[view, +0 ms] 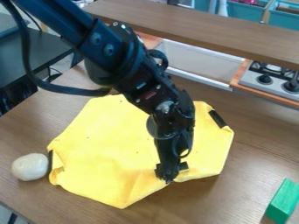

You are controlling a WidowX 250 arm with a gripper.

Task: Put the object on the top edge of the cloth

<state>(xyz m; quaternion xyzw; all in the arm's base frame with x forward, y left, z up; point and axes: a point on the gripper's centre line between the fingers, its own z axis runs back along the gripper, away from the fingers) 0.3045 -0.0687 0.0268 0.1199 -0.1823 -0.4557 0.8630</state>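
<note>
Placing looks undone: the white ball [30, 167] sits just beside the yellow cloth [111, 148], the green block [283, 201] apart on the worktop [245, 144]. The claw [169, 173] is at the cloth's near edge; whether open or gripping, I can't tell.

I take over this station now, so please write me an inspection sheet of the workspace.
Surface: brown wooden table, no spill seen.
Job's things: yellow cloth, spread with uneven edges; pale round object beside its left edge, probably the one to move.
Clutter: green block at lower right, away from the cloth.
Gripper: hangs down at the cloth's lower edge.
Cables: black cable loops beside the arm.
Surroundings: wooden shelf, toy stove, blue-green bins behind.
</note>
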